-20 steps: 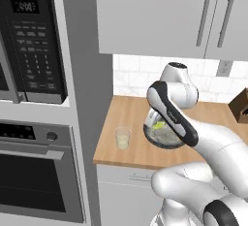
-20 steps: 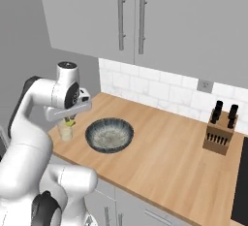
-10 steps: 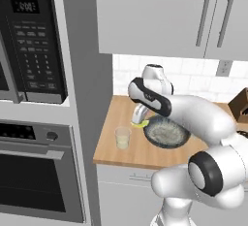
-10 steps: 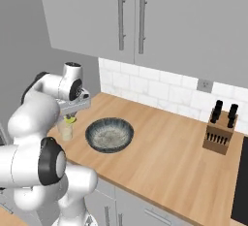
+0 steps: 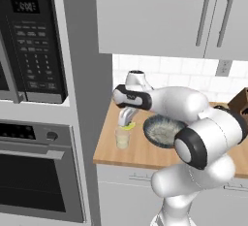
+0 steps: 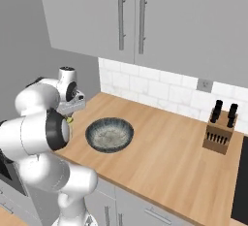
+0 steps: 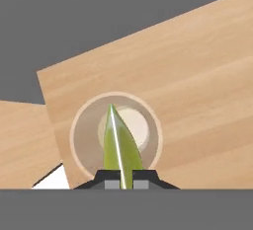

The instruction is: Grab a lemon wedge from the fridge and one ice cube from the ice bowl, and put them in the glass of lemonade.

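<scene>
Hand view shows my gripper point(image 7: 126, 178) has now swung above the glass of lemonade point(image 7: 116, 137), jaws nearly closed, pinching the lemon wedge point(image 7: 118, 150) pointing to 12 o'clock, so I judge release is next.

You have a yellow-green lemon wedge point(image 7: 120, 147) with a pale line down its middle, over the clear glass of lemonade point(image 5: 122, 138) with its pale yellow liquid. The ice bowl point(image 6: 109, 134) is dark blue-grey outside and, as far as you can tell, pale and speckled inside. The counter point(image 6: 169, 157) is light wood grain, the knife block point(image 6: 217, 136) brown with black handles.
</scene>
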Available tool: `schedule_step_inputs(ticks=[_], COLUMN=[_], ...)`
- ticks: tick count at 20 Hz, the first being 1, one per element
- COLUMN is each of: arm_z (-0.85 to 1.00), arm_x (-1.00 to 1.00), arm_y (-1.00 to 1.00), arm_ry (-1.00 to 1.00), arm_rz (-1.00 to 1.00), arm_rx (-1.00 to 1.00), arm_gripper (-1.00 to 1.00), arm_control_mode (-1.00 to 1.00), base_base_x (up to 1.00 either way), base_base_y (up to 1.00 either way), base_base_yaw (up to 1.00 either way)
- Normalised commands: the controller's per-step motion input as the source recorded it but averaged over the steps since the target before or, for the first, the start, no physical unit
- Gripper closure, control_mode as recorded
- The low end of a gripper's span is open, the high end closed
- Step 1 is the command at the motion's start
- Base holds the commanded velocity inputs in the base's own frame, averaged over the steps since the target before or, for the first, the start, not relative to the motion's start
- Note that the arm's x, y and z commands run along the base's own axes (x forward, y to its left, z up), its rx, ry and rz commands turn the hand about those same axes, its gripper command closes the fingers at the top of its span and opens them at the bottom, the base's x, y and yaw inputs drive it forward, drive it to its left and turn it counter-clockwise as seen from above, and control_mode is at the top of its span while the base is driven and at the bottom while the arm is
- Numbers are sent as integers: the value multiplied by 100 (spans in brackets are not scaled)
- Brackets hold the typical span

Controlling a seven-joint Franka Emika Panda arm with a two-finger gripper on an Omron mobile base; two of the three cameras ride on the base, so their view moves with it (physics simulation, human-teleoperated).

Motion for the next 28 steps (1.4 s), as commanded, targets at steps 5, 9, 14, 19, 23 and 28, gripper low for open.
schedule_step_inputs(ticks=[5,9,14,19,23,28], arm_z=[-28,-29,-10,11,9,10], arm_x=[26,21,16,-7,-16,-30], arm_y=[4,15,31,0,0,-17], arm_ry=[0,0,0,-5,-9,-13], arm_rz=[0,0,-5,-10,-11,-11], arm_rx=[-2,-2,-1,0,0,0], arm_gripper=[100,100,-100,-100,-100,-100], arm_control_mode=[-100,-100,-100,-100,-100,-100], base_base_x=[0,0,0,0,0,0], base_base_y=[0,0,0,0,0,0], base_base_yaw=[0,0,0,0,0,0])
